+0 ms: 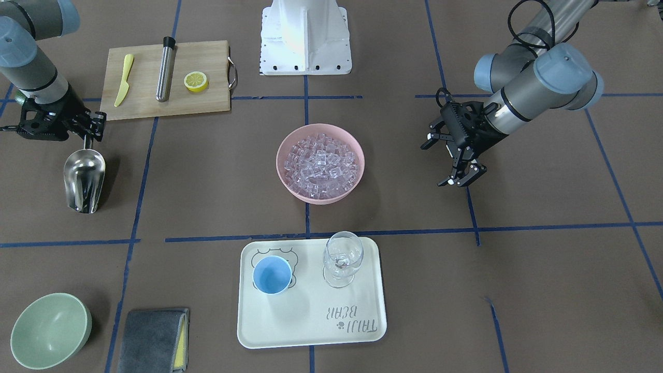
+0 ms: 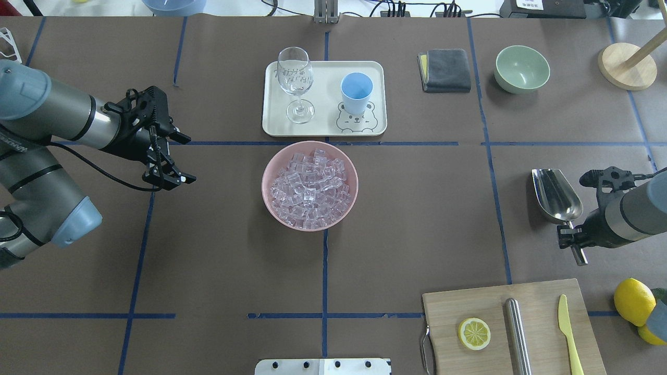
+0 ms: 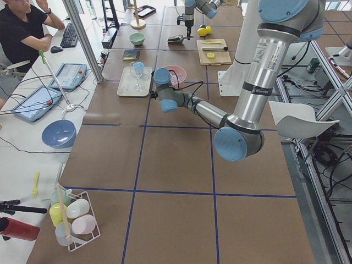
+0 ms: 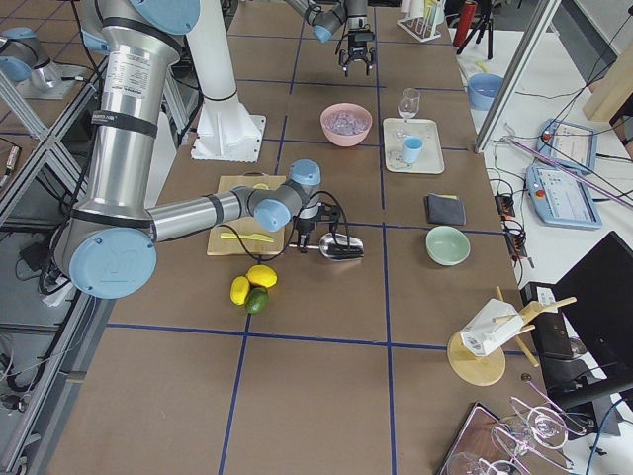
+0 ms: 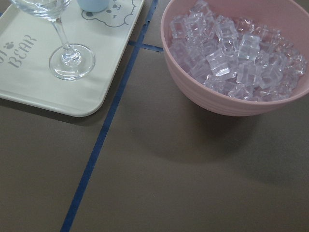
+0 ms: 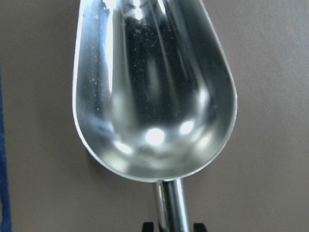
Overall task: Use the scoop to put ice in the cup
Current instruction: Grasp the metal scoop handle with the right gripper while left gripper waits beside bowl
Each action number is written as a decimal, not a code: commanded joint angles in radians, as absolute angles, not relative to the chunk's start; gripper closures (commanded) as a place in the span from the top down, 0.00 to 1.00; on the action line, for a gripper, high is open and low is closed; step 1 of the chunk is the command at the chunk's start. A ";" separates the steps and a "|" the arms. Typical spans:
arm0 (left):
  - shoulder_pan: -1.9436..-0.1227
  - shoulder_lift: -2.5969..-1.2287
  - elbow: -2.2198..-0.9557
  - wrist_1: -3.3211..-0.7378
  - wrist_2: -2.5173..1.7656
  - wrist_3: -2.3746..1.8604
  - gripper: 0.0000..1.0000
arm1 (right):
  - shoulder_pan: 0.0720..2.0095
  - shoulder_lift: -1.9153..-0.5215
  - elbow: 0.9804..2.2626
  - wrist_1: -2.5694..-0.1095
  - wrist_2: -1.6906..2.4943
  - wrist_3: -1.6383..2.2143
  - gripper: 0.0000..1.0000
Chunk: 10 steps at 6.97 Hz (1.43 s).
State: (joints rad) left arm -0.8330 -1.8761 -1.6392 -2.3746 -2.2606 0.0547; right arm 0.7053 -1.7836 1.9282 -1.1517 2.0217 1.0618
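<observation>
Centrally, the tray (image 2: 325,127) parks the empty cup (image 2: 356,92) just beyond the bowl (image 2: 267,177) heaped with ice (image 2: 310,190), likely keeping the carry short. Well off to the side lies the scoop (image 2: 556,195), its handle between the right gripper's fingers, ready for lifting. The left gripper (image 2: 173,179) hovers aside, jaws spread, idle.

The scoop (image 6: 154,92) ran past the right wrist view's top edge; whether the right gripper (image 6: 171,226) pinched it was unclear. Only the base of the cup (image 5: 94,5) showed in the left wrist view.
</observation>
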 commanded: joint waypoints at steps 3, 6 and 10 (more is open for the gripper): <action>-0.833 -1.878 -1.644 -2.375 -2.261 0.055 1.00 | 0.692 -1.781 1.911 -1.149 2.023 1.060 0.43; -0.833 -1.878 -1.644 -2.375 -2.261 0.055 1.00 | 0.693 -1.764 1.911 -1.149 2.029 1.058 0.00; -0.833 -1.878 -1.660 -2.375 -2.261 0.054 1.00 | 0.768 -1.744 2.092 -1.154 2.022 1.066 0.00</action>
State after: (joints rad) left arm -0.8330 -1.8784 -1.6534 -2.3746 -2.2611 0.0542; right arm 0.7317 -1.7593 2.0098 -1.1496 2.0289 1.0619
